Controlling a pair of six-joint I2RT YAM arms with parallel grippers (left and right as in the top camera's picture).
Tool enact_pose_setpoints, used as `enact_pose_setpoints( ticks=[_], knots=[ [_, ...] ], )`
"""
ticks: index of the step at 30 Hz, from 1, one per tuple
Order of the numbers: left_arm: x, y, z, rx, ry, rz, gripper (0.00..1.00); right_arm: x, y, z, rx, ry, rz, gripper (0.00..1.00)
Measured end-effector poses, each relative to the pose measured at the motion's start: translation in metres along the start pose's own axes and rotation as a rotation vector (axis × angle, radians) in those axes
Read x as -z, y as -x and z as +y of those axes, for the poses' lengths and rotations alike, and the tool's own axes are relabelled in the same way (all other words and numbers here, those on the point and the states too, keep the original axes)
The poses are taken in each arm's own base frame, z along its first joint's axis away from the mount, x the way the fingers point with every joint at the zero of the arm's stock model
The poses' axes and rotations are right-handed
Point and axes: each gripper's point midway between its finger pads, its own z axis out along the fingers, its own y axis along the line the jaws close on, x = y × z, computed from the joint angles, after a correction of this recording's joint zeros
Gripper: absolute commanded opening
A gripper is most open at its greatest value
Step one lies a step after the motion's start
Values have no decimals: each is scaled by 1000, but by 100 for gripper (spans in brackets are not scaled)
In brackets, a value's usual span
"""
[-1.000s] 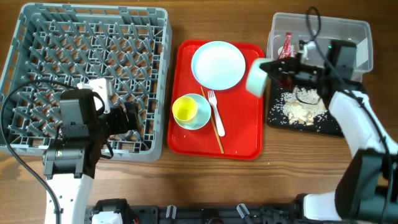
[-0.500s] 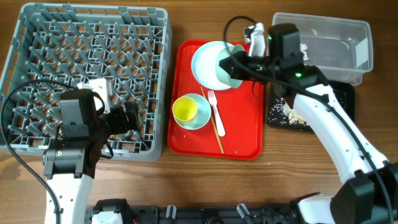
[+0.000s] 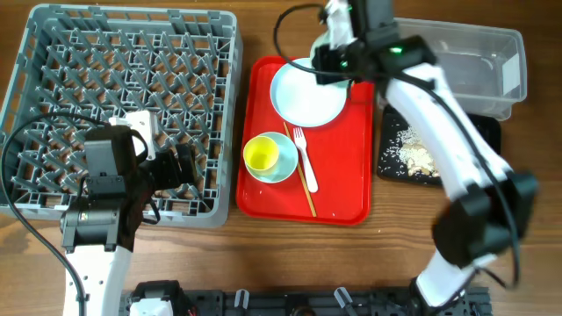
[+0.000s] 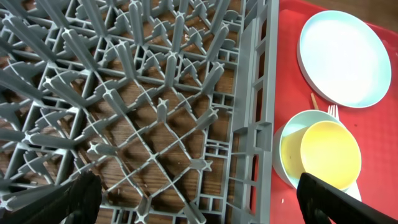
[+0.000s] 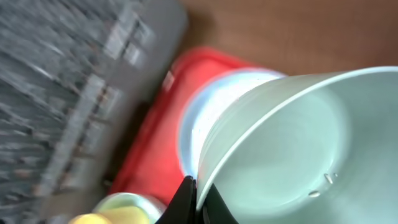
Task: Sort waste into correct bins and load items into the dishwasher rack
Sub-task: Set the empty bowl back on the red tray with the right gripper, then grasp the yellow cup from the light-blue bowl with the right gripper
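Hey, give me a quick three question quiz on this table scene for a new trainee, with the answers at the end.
1. True or false: the yellow cup sits in a bowl.
2. What does the right gripper hold? A the fork, B the pale green bowl, C the plate.
3. Which bin holds the food scraps?
Key: 1 true; 2 B; 3 the black tray.

Warm brown wooden tabletop (image 3: 281, 254), grain running left to right. Evenly lit, with soft, short shadows. Blurred brown patch at the top of the right wrist view, probably the same wood.
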Motion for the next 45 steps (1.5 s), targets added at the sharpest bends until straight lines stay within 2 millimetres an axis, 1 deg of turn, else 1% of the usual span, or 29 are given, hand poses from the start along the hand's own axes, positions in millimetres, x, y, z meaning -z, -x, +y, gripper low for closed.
enact_pose_setpoints(
  ticks=[1,2,5,8,10,11,12,14,16,17,20,22,25,28,29,32,36,39,40,45],
  knots=[
    [0,0,0,0,0,0,100,-17,-10,-5,-2,-6,41,4],
    [0,0,0,0,0,0,100,-30,-18,-8,-2,-11,74,4],
    [0,0,0,0,0,0,100,-59,-38,-12,4,-16,148,4],
    [0,0,0,0,0,0,100,-72,-47,-4,22,-9,175,4],
    [0,0,0,0,0,0,100,-74,-47,2,35,-4,173,5],
    [0,0,0,0,0,0,100,-74,-48,6,42,0,175,9],
    [0,0,0,0,0,0,100,-75,-49,9,47,3,178,17],
    [0,0,0,0,0,0,100,-76,-51,13,54,7,186,20],
    [0,0,0,0,0,0,100,-77,-54,14,62,8,197,30],
    [0,0,0,0,0,0,100,-77,-56,14,64,7,203,33],
    [0,0,0,0,0,0,100,-76,-62,13,50,1,230,40],
    [0,0,0,0,0,0,100,-73,-71,11,37,-6,266,45],
    [0,0,0,0,0,0,100,-68,-86,10,18,-11,329,46],
    [0,0,0,0,0,0,100,-57,-97,16,-1,12,381,47],
    [0,0,0,0,0,0,100,-53,-98,20,-5,26,388,47],
    [0,0,0,0,0,0,100,-28,-95,35,-14,77,385,48],
    [0,0,0,0,0,0,100,-6,-89,55,-5,116,371,49],
    [0,0,0,0,0,0,100,-6,-97,72,12,135,391,49],
    [0,0,0,0,0,0,100,-8,-103,78,11,135,408,49],
    [0,0,0,0,0,0,100,-21,-129,93,5,108,458,48]
  ],
)
